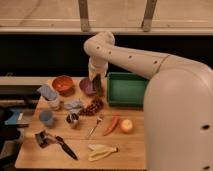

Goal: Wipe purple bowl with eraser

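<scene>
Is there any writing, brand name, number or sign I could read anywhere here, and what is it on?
None can be read.
No lettering shows on the robot arm, the green bin, the purple bowl or the orange bowl.
The gripper, shut, hangs at the purple bowl's right edge and shows no marking either.

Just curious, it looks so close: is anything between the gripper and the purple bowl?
Nothing visible does. The gripper, shut on what seems the eraser, hangs at the purple bowl's right rim. The green bin stands further right, out of the way.
</scene>
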